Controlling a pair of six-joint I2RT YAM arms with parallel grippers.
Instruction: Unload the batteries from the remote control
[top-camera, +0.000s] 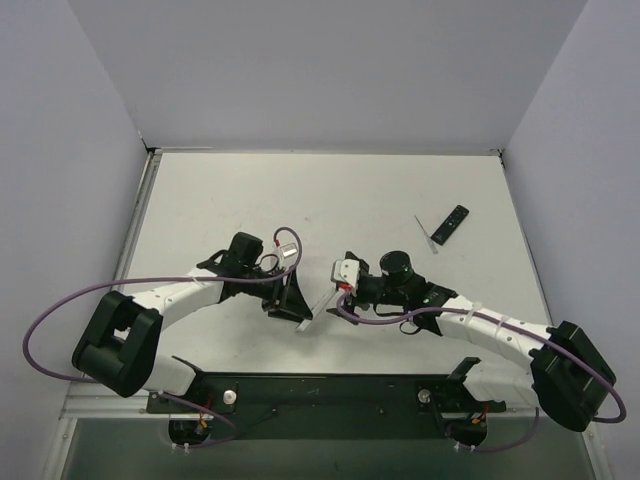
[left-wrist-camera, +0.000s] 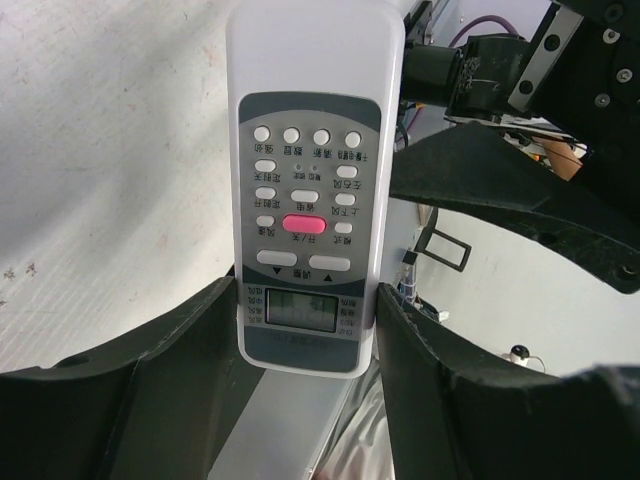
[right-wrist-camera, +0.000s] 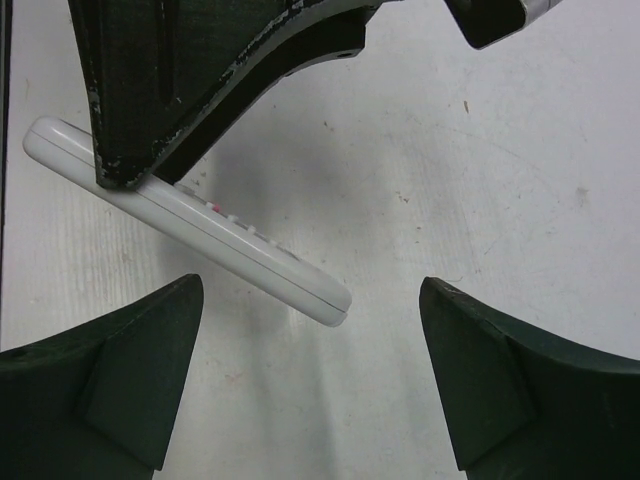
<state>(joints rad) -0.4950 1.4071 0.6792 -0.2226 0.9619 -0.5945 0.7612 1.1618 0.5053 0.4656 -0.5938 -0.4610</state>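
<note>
Left fingers (top-camera: 297, 303) holding slim white handset (top-camera: 322, 302), right fingers (top-camera: 343, 292) just beside it, black remote control (top-camera: 450, 224) well apart

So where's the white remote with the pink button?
Seen from above, the white remote is gripped in the left claw near the table's middle, with the open right claw just beside it.

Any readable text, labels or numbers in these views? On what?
Nothing clear enough to quote.
White remote in the left gripper: small printed labels by the buttons, upside down and blurred, unreadable.
Its screen: faint segments, unreadable.
Top and right wrist views: no text.
</note>
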